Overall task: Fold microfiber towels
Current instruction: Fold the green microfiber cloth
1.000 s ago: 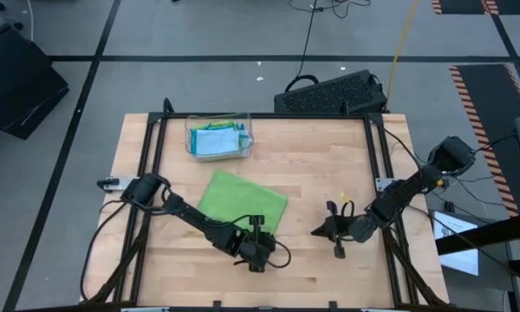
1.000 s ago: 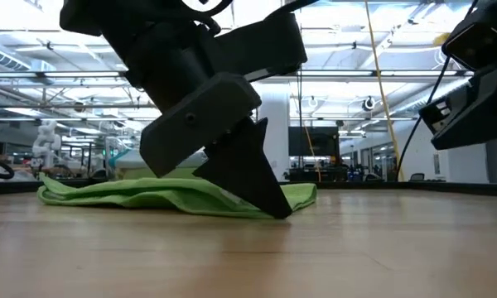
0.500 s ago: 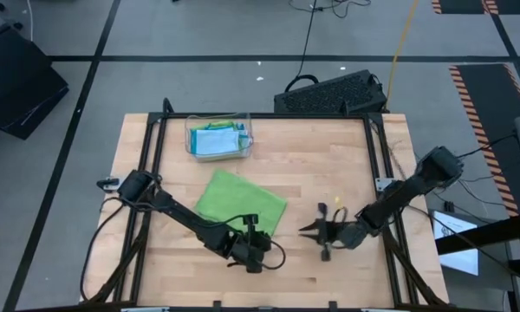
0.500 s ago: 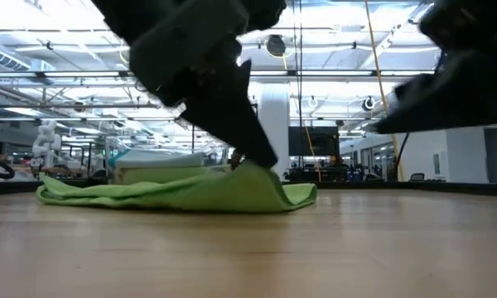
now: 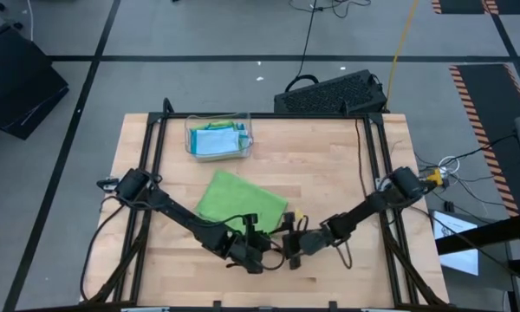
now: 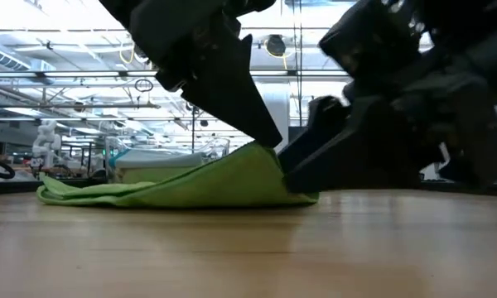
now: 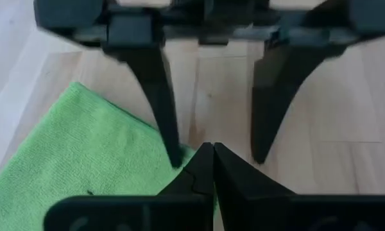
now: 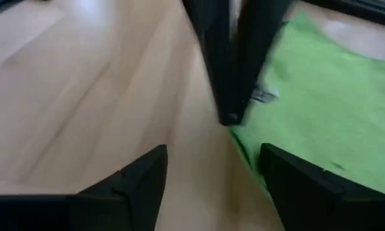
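Towel (image 5: 240, 201), lime green, lay left of the table's (image 5: 329, 165) middle, its near corner lifted off the wood. More towels (image 5: 215, 139), blue and green, sat in the clear tray (image 5: 247, 132) at the back left. Left gripper (image 5: 262, 242) pinched that raised corner, fingers clenched on the cloth. Right gripper (image 5: 288, 249) sat just beside it, fingers (image 8: 141, 186) spread wide either side of the same corner, gripping nothing.

A lime green towel (image 5: 240, 204) lies folded at the middle of the table, its near right corner lifted into a peak; more towels (image 5: 217, 139), light blue and green, sit stacked at the far left
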